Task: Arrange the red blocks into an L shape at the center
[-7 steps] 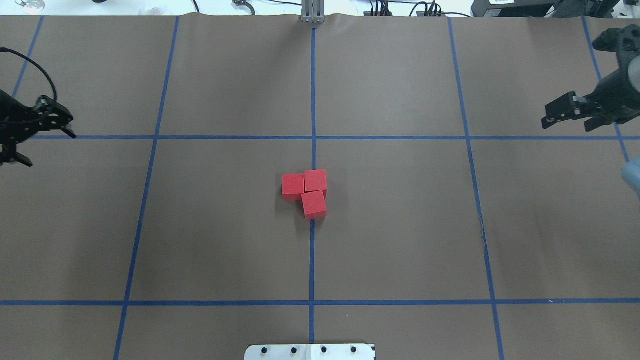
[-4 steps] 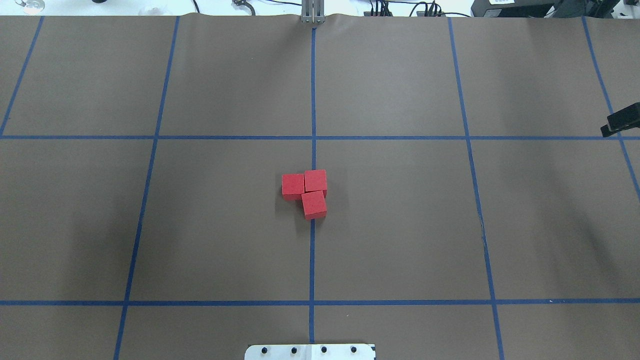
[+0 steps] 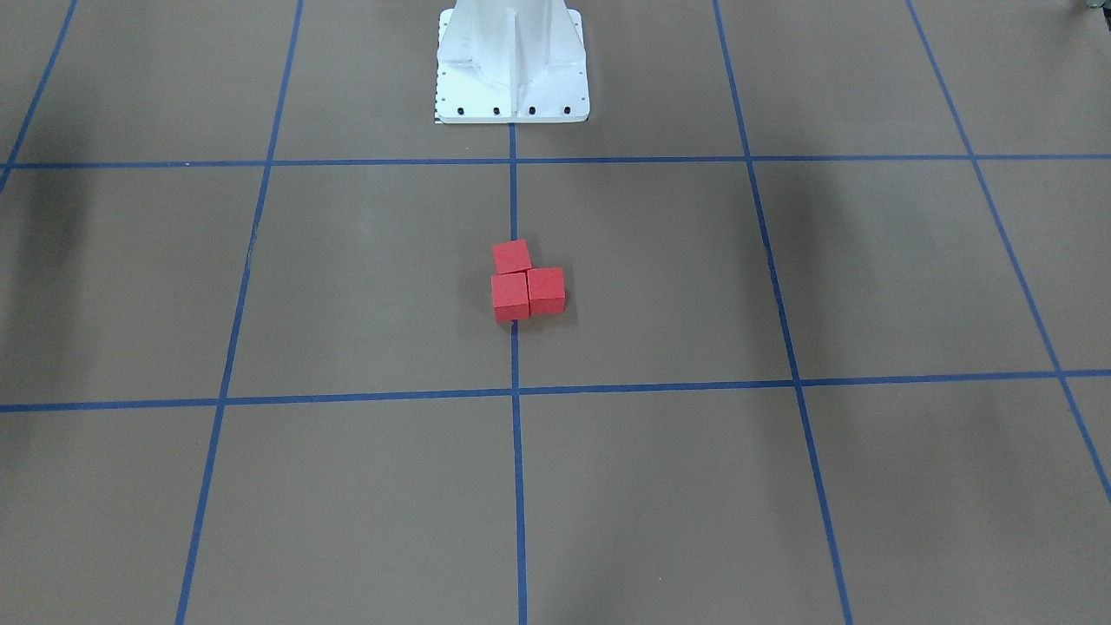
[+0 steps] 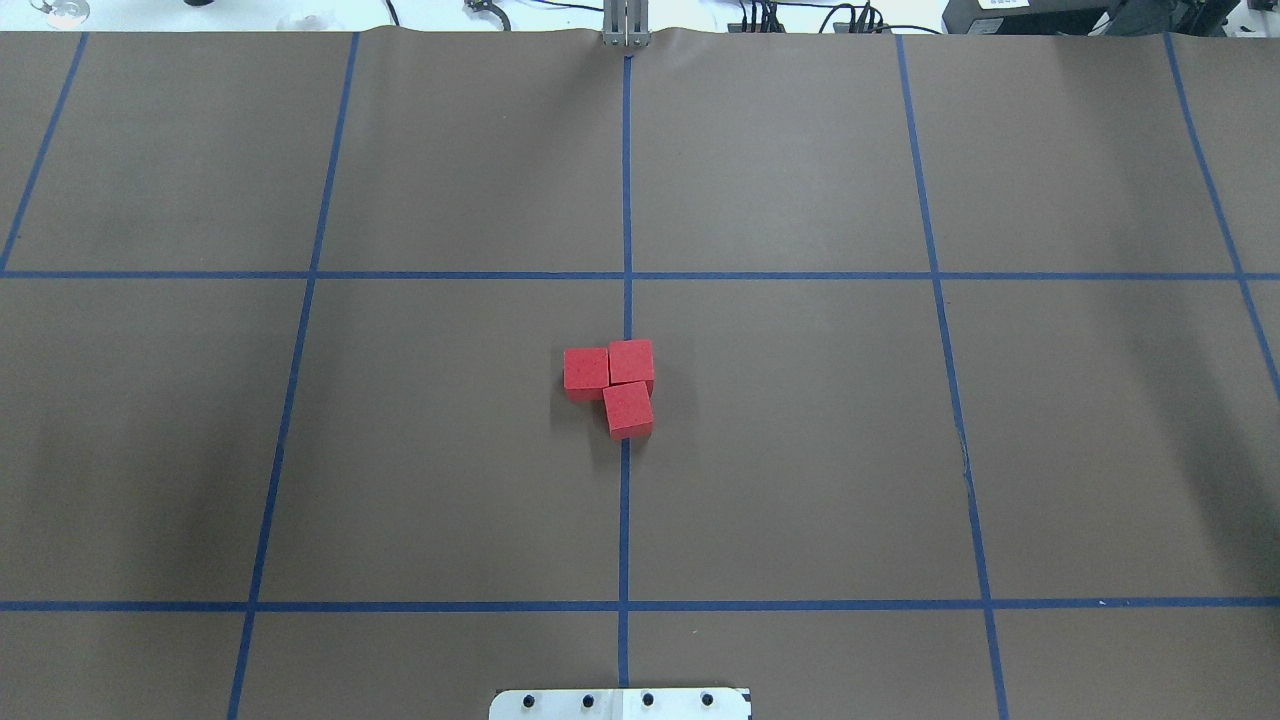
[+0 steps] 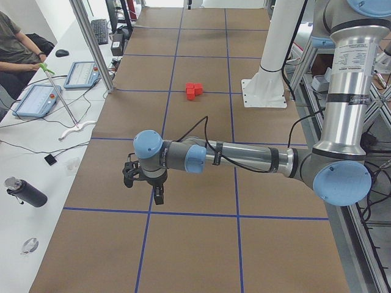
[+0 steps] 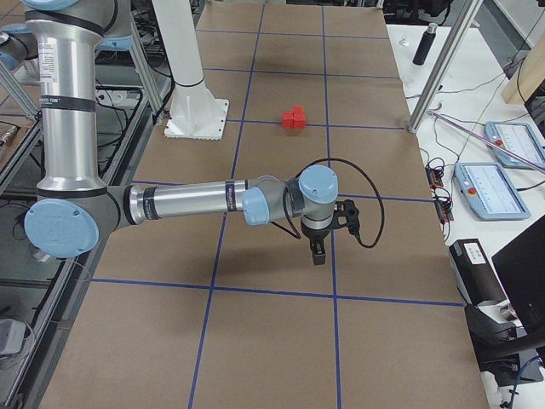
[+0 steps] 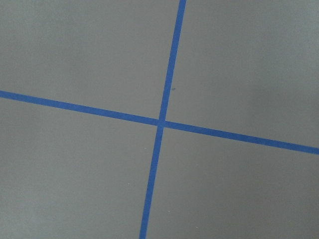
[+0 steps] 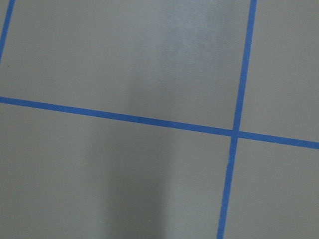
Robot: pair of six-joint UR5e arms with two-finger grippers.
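Observation:
Three red blocks (image 4: 586,370) (image 4: 631,361) (image 4: 628,408) sit touching in an L on the center (image 4: 800,440), on its vertical blue line. They also show in the front view (image 3: 510,295), the left view (image 5: 194,90) and the right view (image 6: 294,117). My left gripper (image 5: 143,186) shows only in the exterior left view, far from the blocks; it is open. My right gripper (image 6: 328,239) shows only in the exterior right view, also far off; it is open. Both wrist views show only brown paper and tape.
The robot's white base (image 3: 510,61) stands at the table edge near the blocks. Aluminium posts (image 5: 91,43) (image 6: 438,77), tablets (image 5: 36,97) and a bottle (image 5: 24,192) lie on the operators' side. A person (image 5: 15,43) sits there.
Both grippers have pulled outward and left the overhead view, the left one first, then the right. The three red blocks have not moved.

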